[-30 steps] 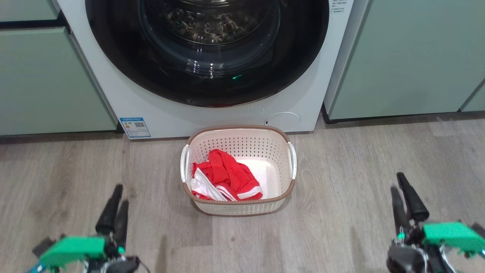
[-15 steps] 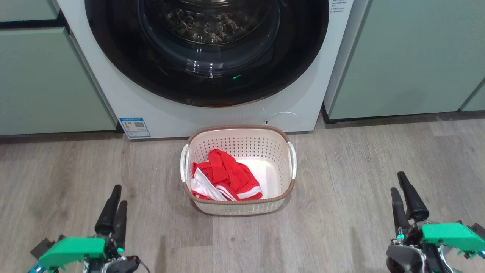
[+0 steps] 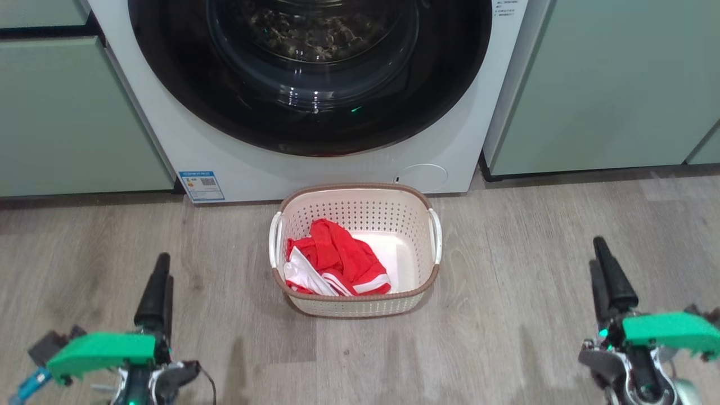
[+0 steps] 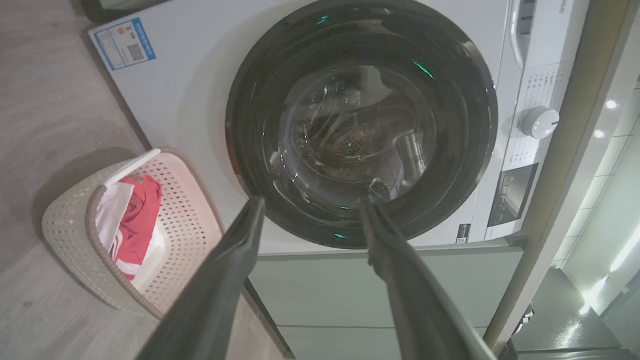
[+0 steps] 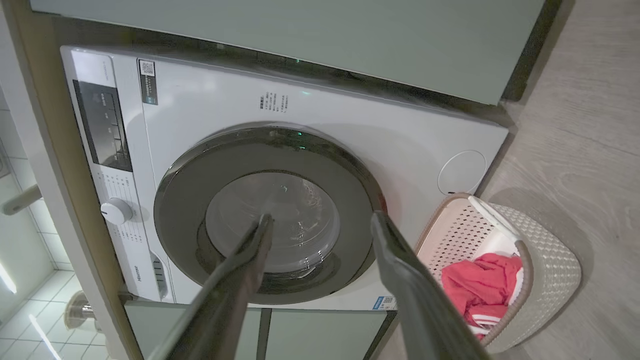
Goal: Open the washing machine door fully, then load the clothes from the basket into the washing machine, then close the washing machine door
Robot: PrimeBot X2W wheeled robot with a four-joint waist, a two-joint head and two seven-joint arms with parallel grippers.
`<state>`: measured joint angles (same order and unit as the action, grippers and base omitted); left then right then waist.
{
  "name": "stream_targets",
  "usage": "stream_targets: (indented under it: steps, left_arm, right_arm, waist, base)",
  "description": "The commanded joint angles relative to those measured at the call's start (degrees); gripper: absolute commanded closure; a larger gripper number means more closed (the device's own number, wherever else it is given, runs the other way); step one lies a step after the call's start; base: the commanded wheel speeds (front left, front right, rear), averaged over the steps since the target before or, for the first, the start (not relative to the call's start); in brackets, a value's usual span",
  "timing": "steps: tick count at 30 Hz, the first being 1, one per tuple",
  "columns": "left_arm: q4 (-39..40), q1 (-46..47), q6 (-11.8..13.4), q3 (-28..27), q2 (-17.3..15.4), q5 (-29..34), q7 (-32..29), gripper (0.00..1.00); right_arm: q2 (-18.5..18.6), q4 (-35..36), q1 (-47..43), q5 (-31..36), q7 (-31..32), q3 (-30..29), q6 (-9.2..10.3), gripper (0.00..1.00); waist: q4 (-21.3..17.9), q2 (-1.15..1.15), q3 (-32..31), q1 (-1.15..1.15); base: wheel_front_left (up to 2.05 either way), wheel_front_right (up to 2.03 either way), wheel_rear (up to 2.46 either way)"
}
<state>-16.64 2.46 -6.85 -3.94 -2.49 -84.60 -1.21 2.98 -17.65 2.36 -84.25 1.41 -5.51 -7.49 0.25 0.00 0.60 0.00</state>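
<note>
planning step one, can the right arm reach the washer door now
Probably yes: right end effector open and empty, basket off to its left, nothing between it and the washing machine door.

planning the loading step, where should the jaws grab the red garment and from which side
Probably the raised bunched fold at the back of the red garment, coming straight down from above: the basket walls close it in on every side, and it lies crumpled in the basket's left half.
</note>
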Motion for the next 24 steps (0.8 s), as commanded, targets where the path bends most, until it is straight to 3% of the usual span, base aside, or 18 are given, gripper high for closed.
stream_targets:
  steps: [1, 24]
  left_arm:
    - [2.45, 3.44, -0.16, -0.87, -1.04, 1.24, 0.5, 0.0]
    - [10.58, 6.15, 1.08, 0.44, -2.04, 33.48, 4.37, 0.0]
  right_arm:
    - [1.24, 2.41, 3.28, 1.25, -0.58, 0.08, -0.01, 0.0]
    - [2.47, 9.14, 7.16, 35.38, -2.74, 2.62, -0.01, 0.0]
  waist:
    - [0.0, 0.0, 0.05, 0.0]
    - [0.0, 0.0, 1.25, 0.0]
  base:
    - [0.0, 0.0, 0.0]
    - [0.0, 0.0, 0.0]
